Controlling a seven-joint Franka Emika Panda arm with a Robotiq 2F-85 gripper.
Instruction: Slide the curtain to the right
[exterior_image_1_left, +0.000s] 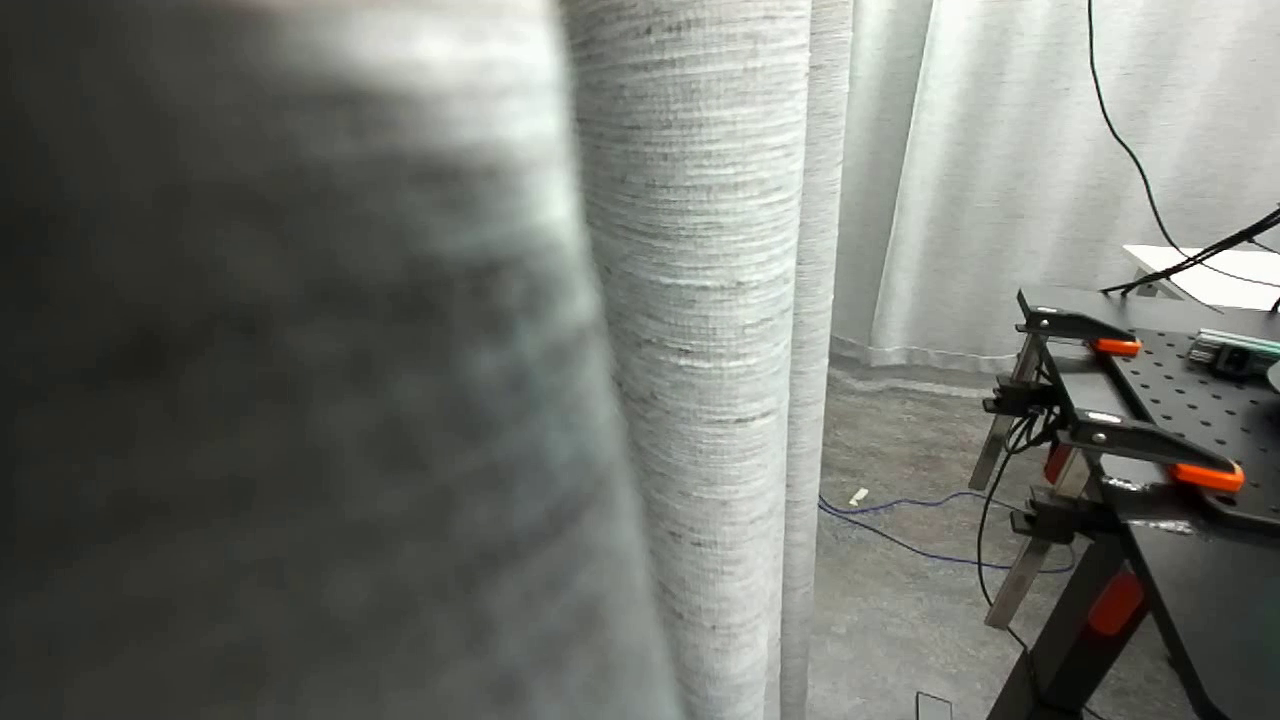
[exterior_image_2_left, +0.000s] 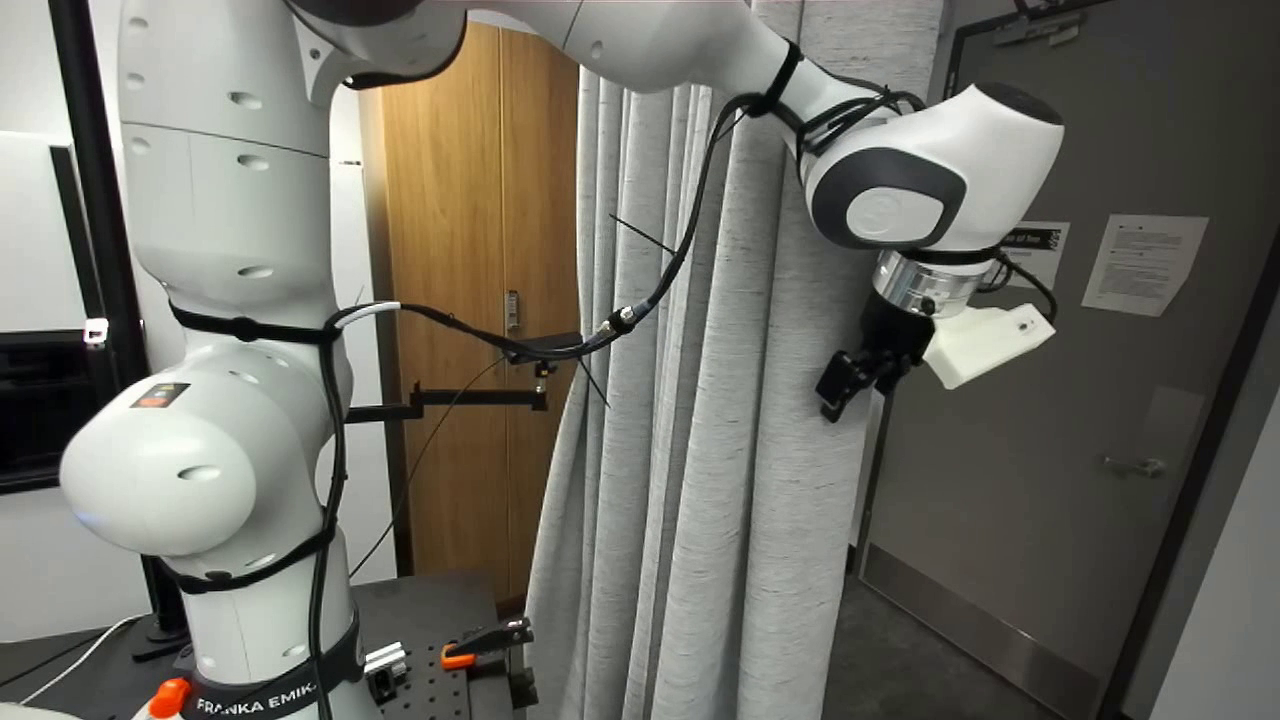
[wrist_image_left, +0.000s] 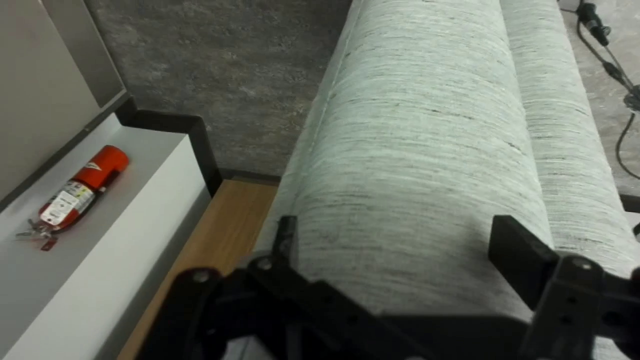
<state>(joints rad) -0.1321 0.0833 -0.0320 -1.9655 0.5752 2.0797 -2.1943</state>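
Observation:
The light grey curtain hangs in tall folds beside the arm in both exterior views (exterior_image_1_left: 700, 300) (exterior_image_2_left: 715, 450). It fills the middle of the wrist view (wrist_image_left: 425, 125). My black gripper (exterior_image_2_left: 858, 392) is at the curtain's outer fold, near its edge on the door side. In the wrist view the gripper (wrist_image_left: 395, 222) is open, its two fingers wide apart. The rounded outer fold lies between and in front of the fingers. The left finger is near the curtain's edge. I cannot tell how firmly either finger touches the cloth. The gripper is hidden in an exterior view where cloth fills the left side.
A grey door (exterior_image_2_left: 1020, 450) stands behind the gripper. A wooden cabinet (exterior_image_2_left: 450, 250) is behind the curtain. A black table (exterior_image_1_left: 1200, 600) with orange-tipped clamps is beside the curtain. A red fire extinguisher (wrist_image_left: 85, 187) shows in the wrist view. Cables run along the arm.

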